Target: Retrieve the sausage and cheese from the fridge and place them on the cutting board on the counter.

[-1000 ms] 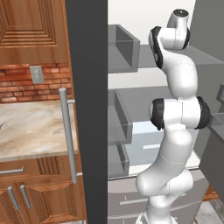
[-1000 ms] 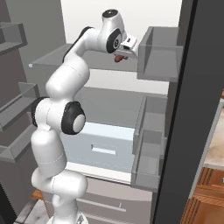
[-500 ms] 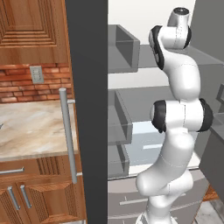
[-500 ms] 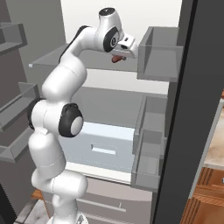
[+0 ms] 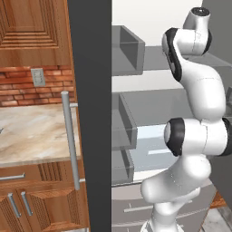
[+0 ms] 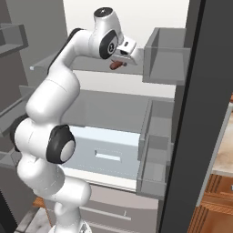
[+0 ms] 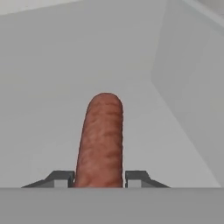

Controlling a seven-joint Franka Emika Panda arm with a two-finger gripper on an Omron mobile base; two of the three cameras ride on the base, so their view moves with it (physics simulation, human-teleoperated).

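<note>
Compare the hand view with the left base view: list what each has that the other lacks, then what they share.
Hand view: the sausage clamped between the gripper fingertips, pointing away from the camera. Left base view: the counter, the brick wall, the wooden cabinets and the fridge's door handle. Both: the white interior of the open fridge.

one sausage (image 7: 100, 142), one fridge (image 6: 200, 113), one counter (image 5: 31, 136)

Open space ahead of sausage (image 7: 100, 142); fridge (image 6: 127, 25) door bin (image 6: 166, 57) close beside.

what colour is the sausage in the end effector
Mottled reddish-brown; the short round-ended sausage shows best in the hand view.
</note>
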